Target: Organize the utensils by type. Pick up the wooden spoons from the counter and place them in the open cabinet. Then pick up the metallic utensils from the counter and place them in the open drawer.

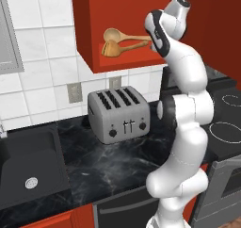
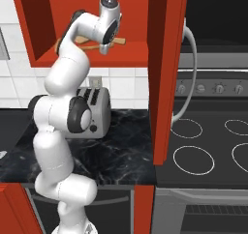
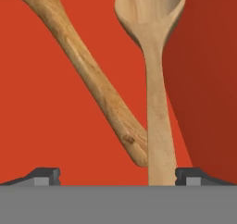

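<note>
Resting crossed in the cabinet — two wooden spoons; hand released.

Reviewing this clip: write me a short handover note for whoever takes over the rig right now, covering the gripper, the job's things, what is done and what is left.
Gripper: open, holding nothing, up at the open red wall cabinet.
Things: two light wooden spoons lie on the cabinet shelf. The darker wooden spoon lies at an angle, its handle end against the paler wooden spoon, whose handle runs between the finger tips.
Done: both spoons seen here are in the cabinet.
Left: back the arm out, then move the metallic utensils to the open drawer; I cannot point to either from these views. The silver four-slot toaster stands on the black marble counter below.
</note>
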